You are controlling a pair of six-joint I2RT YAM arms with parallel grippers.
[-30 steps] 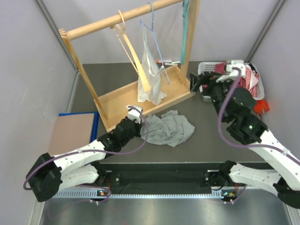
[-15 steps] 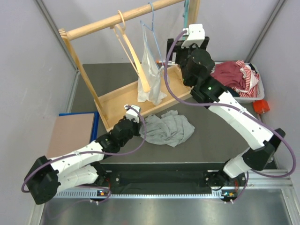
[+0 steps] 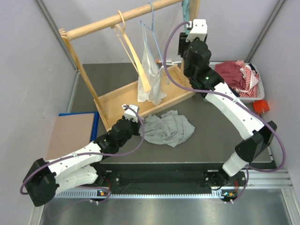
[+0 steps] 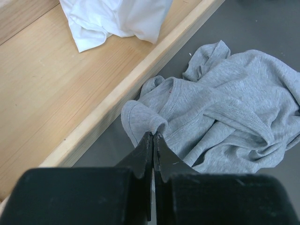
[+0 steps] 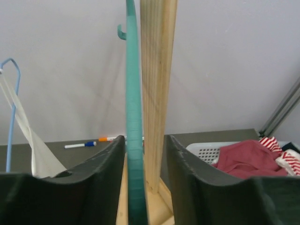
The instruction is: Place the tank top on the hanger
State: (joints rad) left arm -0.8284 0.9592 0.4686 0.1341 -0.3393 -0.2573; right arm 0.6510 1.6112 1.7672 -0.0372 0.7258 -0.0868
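The light grey tank top lies crumpled on the dark table in front of the wooden rack. My left gripper is shut on a fold at the tank top's left edge, low over the table. The teal hanger hangs edge-on beside the rack's right post. My right gripper is raised around it. Its jaws stand partly apart, the hanger close to the left finger, with a gap to the right finger.
The wooden rack holds a pale wooden hanger and a light blue wire hanger with a white garment. A white basket of red clothes stands at right. A blue-edged board lies left. Markers lie behind the rack.
My right arm swung from the basket up to the rack's right post, and its jaws narrowed around the teal hanger. The left gripper stayed shut on the tank top, barely moving.
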